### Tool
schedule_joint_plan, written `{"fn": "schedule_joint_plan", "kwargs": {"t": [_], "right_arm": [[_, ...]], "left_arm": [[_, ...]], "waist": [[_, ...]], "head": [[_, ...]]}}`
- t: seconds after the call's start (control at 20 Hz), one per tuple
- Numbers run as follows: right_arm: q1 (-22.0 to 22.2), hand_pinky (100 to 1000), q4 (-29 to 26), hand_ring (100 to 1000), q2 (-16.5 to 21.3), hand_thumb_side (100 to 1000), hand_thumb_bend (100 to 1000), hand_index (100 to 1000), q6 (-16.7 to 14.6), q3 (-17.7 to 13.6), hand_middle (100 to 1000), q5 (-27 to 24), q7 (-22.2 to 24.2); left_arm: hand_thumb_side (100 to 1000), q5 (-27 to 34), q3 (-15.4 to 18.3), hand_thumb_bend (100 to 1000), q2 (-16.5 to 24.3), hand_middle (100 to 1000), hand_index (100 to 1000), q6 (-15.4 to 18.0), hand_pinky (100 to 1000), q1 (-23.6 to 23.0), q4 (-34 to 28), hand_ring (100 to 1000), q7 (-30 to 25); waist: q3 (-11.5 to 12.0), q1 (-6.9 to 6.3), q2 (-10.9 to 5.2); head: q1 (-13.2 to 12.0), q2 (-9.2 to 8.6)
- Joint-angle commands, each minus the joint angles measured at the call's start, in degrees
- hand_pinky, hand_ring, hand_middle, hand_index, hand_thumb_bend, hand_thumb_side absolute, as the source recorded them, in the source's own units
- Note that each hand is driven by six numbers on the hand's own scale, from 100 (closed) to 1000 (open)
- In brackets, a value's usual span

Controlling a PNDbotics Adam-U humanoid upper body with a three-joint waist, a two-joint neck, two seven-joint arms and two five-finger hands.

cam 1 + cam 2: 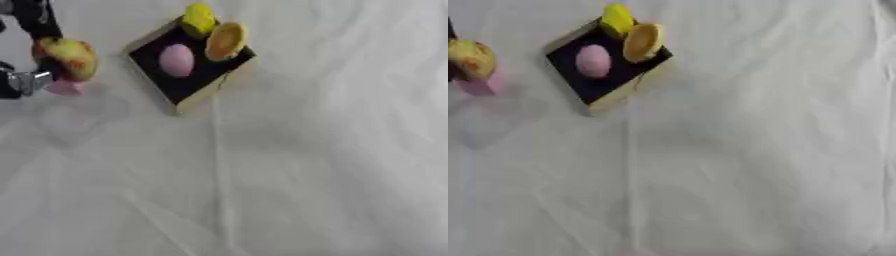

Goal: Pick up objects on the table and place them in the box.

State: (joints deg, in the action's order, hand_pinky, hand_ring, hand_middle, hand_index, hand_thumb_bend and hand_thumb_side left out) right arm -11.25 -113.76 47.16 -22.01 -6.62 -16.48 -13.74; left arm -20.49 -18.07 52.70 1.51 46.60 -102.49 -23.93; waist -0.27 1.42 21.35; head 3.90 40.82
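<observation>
My left hand (45, 70) is at the far left, up at the level of the box, with its fingers curled round a yellow-and-red round fruit (68, 57). Just under the fruit, a small pink thing (66, 88) shows against the cloth. The box (206, 93) has tan walls and a black floor and stands turned like a diamond at the top centre. Inside it lie a pink egg shape (177, 60), an orange-yellow rounded piece (226, 41) and a yellow piece (199, 19) at the far corner. My right hand appears in neither view.
A wrinkled white cloth (289, 165) covers the whole table, with a long crease running down from the box. The black fingers come in at the top left.
</observation>
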Motion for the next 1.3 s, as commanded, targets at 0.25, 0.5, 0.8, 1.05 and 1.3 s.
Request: {"fn": "schedule_joint_plan", "kwargs": {"t": [0.25, 0.5, 0.8, 1.05, 1.3], "right_arm": [[-1.5, 935, -0.8, 826, 2.1, 470, 100, 812, -0.3, -0.2, 644, -0.9, 0.9], [-2.5, 935, -0.8, 827, 1.9, 470, 100, 812, -0.2, 0.2, 644, -1.4, 1.6], [-2.8, 936, -0.8, 827, 1.6, 470, 100, 812, -0.2, 0.3, 644, -1.8, 2.1], [-2.8, 937, -0.8, 828, 1.3, 470, 100, 812, 0.1, 0.3, 644, -2.0, 2.2], [-2.4, 938, -0.8, 823, 1.0, 470, 100, 812, 0.3, 0.1, 644, -2.1, 2.3]], "left_arm": [[170, -3.2, -1.7, 100, -10.1, 521, 576, 3.3, 616, 9.8, 14.0, 536, 0.9], [176, -7.1, -1.6, 100, -16.4, 523, 579, 7.8, 616, 13.2, 24.0, 539, 2.6], [143, -13.7, -0.4, 100, -20.3, 559, 623, 10.7, 648, 14.6, 33.5, 570, 4.8], [125, -16.4, -0.6, 164, -21.5, 668, 764, 13.9, 715, 14.6, 36.1, 673, 2.8], [100, -18.9, -0.2, 343, -21.1, 815, 961, 15.5, 805, 14.3, 34.8, 808, 0.2]], "waist": [[-1.4, -0.86, -1.48], [-2.0, -0.62, -1.20], [-2.4, -0.55, -1.07], [-2.5, -0.64, -1.07], [-2.6, -0.66, -1.27]], "head": [[-1.3, -0.94], [-2.5, -1.59], [-3.2, -2.03], [-3.2, -2.24], [-3.1, -1.99]]}}
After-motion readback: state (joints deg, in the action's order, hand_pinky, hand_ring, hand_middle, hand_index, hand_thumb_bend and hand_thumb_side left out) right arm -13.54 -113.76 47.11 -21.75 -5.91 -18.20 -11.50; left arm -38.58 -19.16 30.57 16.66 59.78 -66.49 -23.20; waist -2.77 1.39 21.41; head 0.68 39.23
